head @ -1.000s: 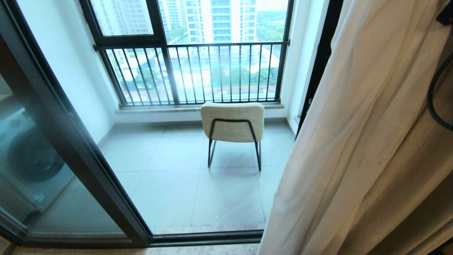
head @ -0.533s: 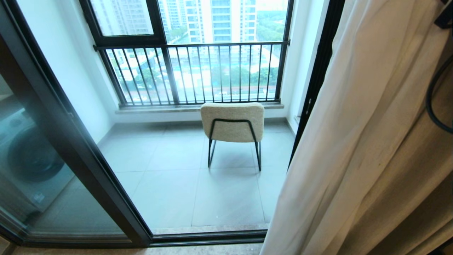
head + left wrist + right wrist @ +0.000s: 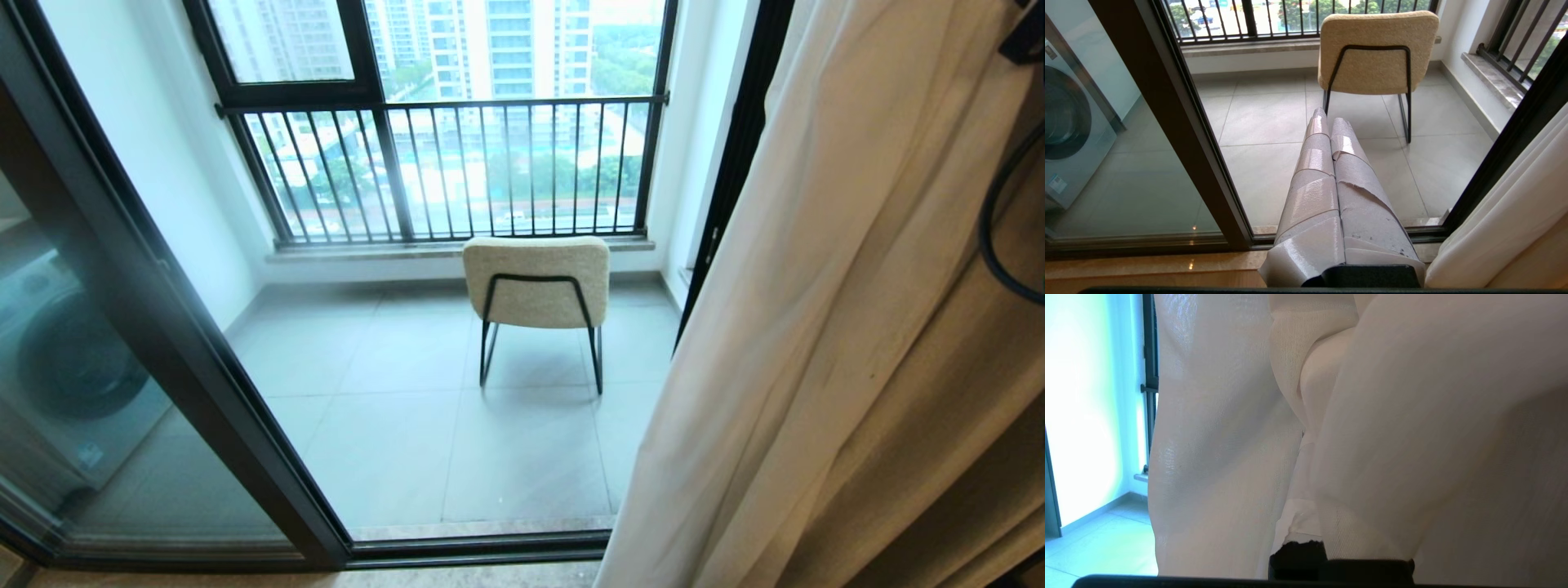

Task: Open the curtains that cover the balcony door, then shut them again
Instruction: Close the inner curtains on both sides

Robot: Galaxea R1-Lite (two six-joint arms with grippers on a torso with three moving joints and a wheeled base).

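Right gripper (image 3: 1306,428) jaws clenched on curtain (image 3: 816,327), fabric bunched around them: light, soft, slippery, so I'd grip its hemmed edge; left gripper (image 3: 1327,122) clenched, empty.

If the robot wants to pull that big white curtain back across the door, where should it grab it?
Probably at the curtain's free hemmed edge, the side facing the open balcony door, coming from the room side. The fabric hangs in soft vertical folds there, so the fingers can pinch a fold. The right gripper is already shut on curtain fabric; the left gripper hangs shut and empty.
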